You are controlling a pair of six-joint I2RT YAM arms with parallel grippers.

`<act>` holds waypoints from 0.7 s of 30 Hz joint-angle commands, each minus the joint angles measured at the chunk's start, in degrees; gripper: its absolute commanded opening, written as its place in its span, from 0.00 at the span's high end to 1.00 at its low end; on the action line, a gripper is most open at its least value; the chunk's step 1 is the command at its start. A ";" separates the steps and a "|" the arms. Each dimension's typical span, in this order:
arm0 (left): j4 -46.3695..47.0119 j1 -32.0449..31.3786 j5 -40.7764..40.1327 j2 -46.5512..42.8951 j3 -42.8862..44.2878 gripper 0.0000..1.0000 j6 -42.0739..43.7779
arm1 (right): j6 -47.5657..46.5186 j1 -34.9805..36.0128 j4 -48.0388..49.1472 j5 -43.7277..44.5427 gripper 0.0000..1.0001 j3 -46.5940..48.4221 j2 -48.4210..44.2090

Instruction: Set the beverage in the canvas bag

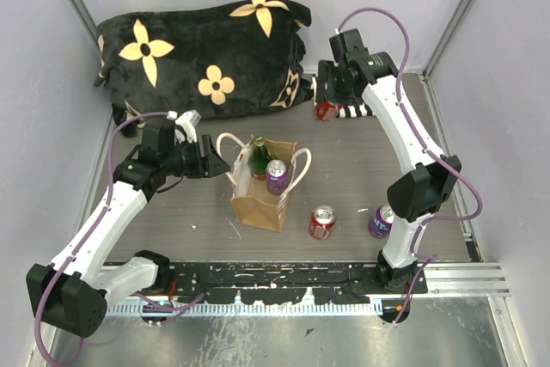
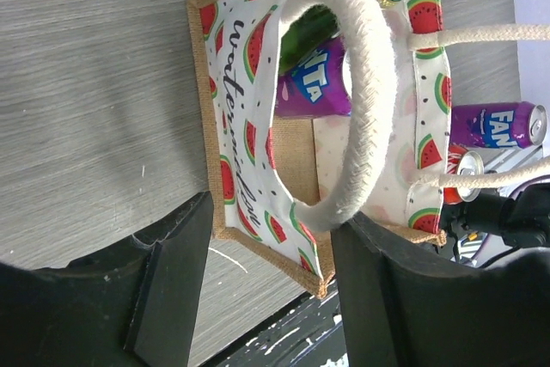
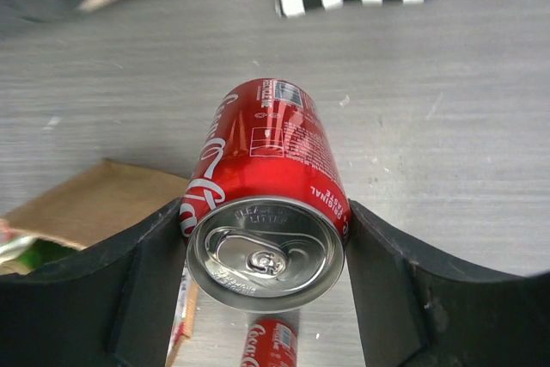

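Right jaws: closed on the red can [image 3: 273,156], one finger of the right gripper [image 3: 265,234] against each side, the can's top facing the wrist camera.
Red can place: upper right of the top view, just beside the striped cloth [image 1: 357,111]; whether it touches the table [image 1: 172,212] cannot be told.
Left jaws: wide apart and gripping nothing on the left gripper [image 2: 273,221]; the cream handle [image 2: 374,109] loops between the fingers.
Bag [image 1: 256,204]: frame centre, upright, mouth open, just right of the left gripper, well apart from the red can.
Inside bag: green bottle [image 1: 258,156], purple can [image 1: 278,176].
Right of bag: loose red can [image 1: 321,222], loose purple can [image 1: 381,221].
Upper left: cushion [image 1: 206,53].
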 commanded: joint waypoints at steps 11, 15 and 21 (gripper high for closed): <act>-1.32 2.19 -0.45 -3.16 -0.22 0.36 -0.60 | 2.25 19.25 -6.69 3.14 0.99 24.08 -0.41; -1.15 2.13 -0.30 -3.18 -0.56 0.36 -0.64 | 4.91 26.98 -6.85 6.79 0.99 19.87 -2.59; -0.67 2.18 0.15 -2.29 -0.52 0.36 -0.82 | 8.19 32.27 -1.83 7.35 0.99 7.67 -5.82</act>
